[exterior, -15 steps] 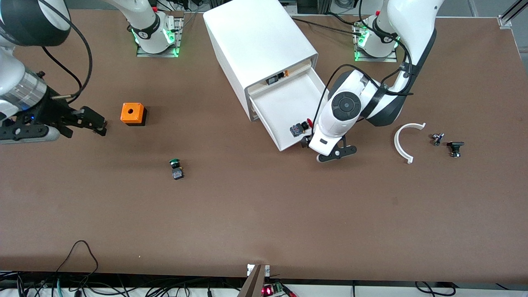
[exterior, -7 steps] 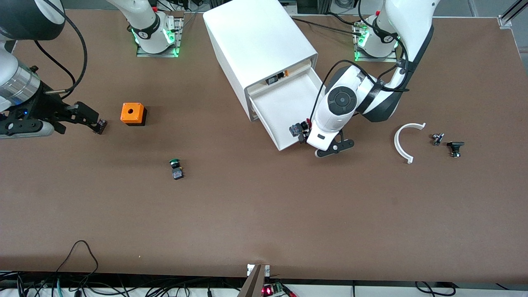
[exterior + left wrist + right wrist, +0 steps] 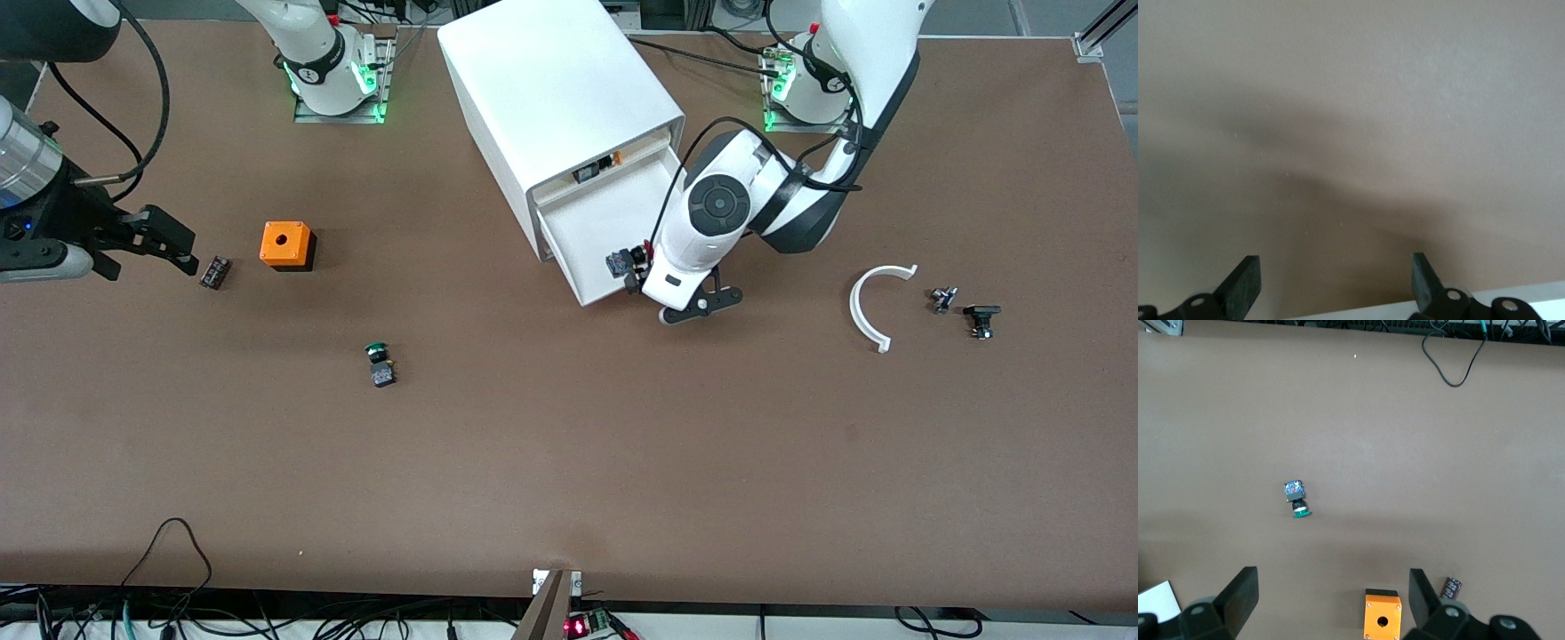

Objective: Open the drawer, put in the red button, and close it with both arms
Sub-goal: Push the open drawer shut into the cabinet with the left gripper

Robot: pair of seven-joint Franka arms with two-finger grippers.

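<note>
The white cabinet point(image 3: 551, 89) stands between the arms' bases. Its second-level drawer point(image 3: 605, 222) sticks out partway. The red button point(image 3: 616, 263) lies in the drawer near its front wall; its bluish-grey base and black body show, the red cap is partly hidden by the left arm's hand. My left gripper point(image 3: 637, 281) is at the drawer's front corner on the left arm's side. In the left wrist view this gripper point(image 3: 1335, 283) is open, with a white edge point(image 3: 1405, 310) low between its fingers. My right gripper point(image 3: 182, 253) point(image 3: 1331, 597) hangs open and empty over the table near the orange box.
An orange box with a hole point(image 3: 287, 244) point(image 3: 1382, 619) and a small dark part point(image 3: 215, 271) lie at the right arm's end. A green-capped button point(image 3: 380, 363) point(image 3: 1297, 499) lies nearer the camera. A white curved piece point(image 3: 867, 311) and two small dark parts point(image 3: 978, 318) lie at the left arm's end.
The left gripper has moved toward the cabinet and the drawer has slid partway in with the button. The right gripper has drawn back toward its end of the table, uncovering the small dark part.
</note>
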